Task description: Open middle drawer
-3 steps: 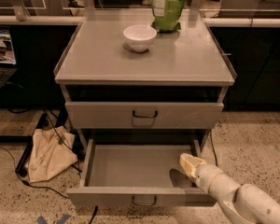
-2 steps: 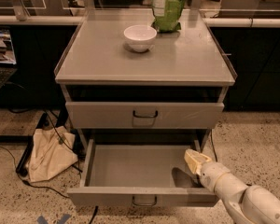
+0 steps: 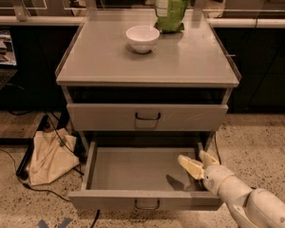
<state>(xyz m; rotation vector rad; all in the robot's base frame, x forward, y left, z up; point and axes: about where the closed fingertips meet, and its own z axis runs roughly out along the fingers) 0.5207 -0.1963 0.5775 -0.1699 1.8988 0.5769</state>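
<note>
The middle drawer (image 3: 133, 172) is pulled far out of the grey cabinet. Its bare grey inside shows, and its front with a small dark loop handle (image 3: 147, 204) faces me at the bottom of the view. My gripper (image 3: 198, 161) hovers over the drawer's right rear corner, next to the right wall. It is open and holds nothing, and its pale fingers (image 3: 189, 166) point left. The drawer above (image 3: 147, 116) sits pushed in, with a dark gap over it. The lowest drawer is hidden under the open one.
A white bowl (image 3: 142, 38) and a green bag (image 3: 170, 6) stand on the cabinet top (image 3: 109, 65). A beige cloth bag (image 3: 50, 158) and cables lie on the floor to the left. Dark cupboards stand on both sides.
My gripper has shifted slightly right and up over the open drawer, and its fingers now show spread apart. The drawer has not moved.
</note>
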